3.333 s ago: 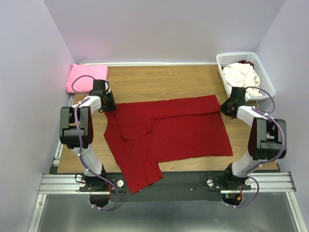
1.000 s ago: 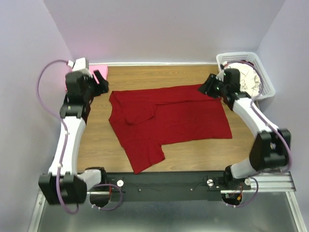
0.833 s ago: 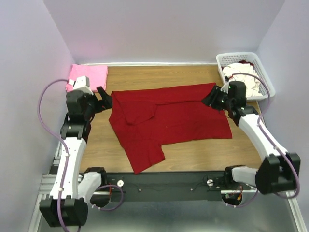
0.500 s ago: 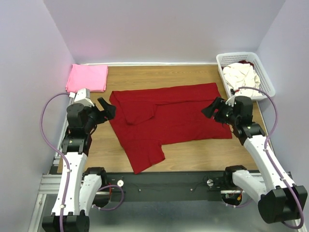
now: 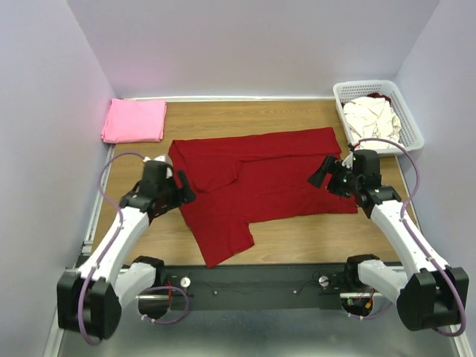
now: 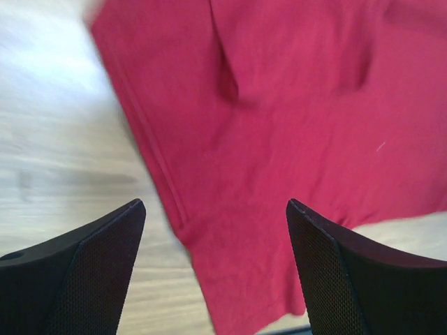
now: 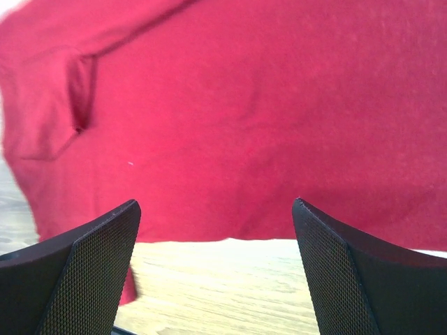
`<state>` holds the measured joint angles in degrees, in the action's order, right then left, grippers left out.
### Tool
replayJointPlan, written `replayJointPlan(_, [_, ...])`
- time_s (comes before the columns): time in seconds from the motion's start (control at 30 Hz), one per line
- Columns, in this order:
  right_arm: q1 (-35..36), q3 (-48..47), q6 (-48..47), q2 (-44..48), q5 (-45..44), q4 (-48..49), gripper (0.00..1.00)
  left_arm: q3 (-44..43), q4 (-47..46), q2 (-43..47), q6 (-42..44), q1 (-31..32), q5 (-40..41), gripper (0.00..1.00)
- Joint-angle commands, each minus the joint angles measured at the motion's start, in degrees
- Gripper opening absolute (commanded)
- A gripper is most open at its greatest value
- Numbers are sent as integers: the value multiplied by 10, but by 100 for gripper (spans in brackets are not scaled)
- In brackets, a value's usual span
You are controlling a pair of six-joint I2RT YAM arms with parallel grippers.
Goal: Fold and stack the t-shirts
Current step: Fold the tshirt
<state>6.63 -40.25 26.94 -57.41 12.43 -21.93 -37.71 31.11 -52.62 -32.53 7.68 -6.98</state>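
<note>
A dark red t-shirt (image 5: 260, 186) lies spread on the wooden table, its far part folded over and one sleeve reaching toward the near edge. My left gripper (image 5: 186, 188) hovers open over the shirt's left edge; the left wrist view shows red cloth (image 6: 293, 105) beneath the open left gripper (image 6: 215, 204), nothing between the fingers. My right gripper (image 5: 320, 175) is open above the shirt's right near edge; the right wrist view shows the hem (image 7: 244, 105) under the right gripper (image 7: 216, 202). A folded pink t-shirt (image 5: 134, 120) lies at the far left. Cream t-shirts (image 5: 372, 115) fill the basket.
The white lattice basket (image 5: 408, 123) stands at the far right corner by the wall. Bare wood (image 5: 312, 230) runs along the near side of the red shirt. Lilac walls close in the left, back and right sides.
Both arms have drawn back from the shirt's far corners toward the near side. The right gripper's jaws have spread wider. The red shirt has moved toward the back of the table.
</note>
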Motion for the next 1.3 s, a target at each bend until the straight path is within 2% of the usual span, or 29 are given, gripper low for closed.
replayJointPlan(0.0, [-2, -13, -21, -31, -5, -21, 95, -14, 46, -75, -67, 97, 98, 85])
replayJointPlan(0.07, [-2, -10, -22, -35, 1, -18, 95, -19, 53, -126, -83, 116, 107, 81])
replayJointPlan(0.13, [-2, -7, -29, -32, -2, -16, 95, -21, 61, -157, -108, 133, 116, 72])
replayJointPlan(0.23, [3, -3, -34, -24, -17, -15, 95, -22, 73, -160, -149, 141, 151, 62])
replayJointPlan(0.43, [59, -3, -36, -29, -67, -10, 95, -39, 116, -172, -190, 141, 219, 60])
replayJointPlan(0.67, [108, 3, -36, -17, -103, -10, 96, -46, 84, -236, -191, 145, 215, 58])
replayJointPlan(0.87, [115, 5, -35, -9, -114, -11, 96, -47, 71, -281, -178, 145, 195, 56])
replayJointPlan(0.97, [116, 4, -35, -8, -118, -11, 96, -42, 66, -280, -178, 145, 191, 51])
replayJointPlan(1.1, [116, 5, -33, -11, -122, -11, 95, -36, 58, -286, -178, 145, 186, 36])
replayJointPlan(1.13, [115, 5, -32, -12, -136, -11, 96, -37, 60, -285, -177, 145, 186, 24])
replayJointPlan(1.2, [116, 4, -30, -17, -143, -11, 96, -39, 63, -278, -178, 146, 190, 10])
replayJointPlan(1.27, [116, 2, -31, -25, -147, -13, 95, -46, 71, -271, -176, 145, 199, 5])
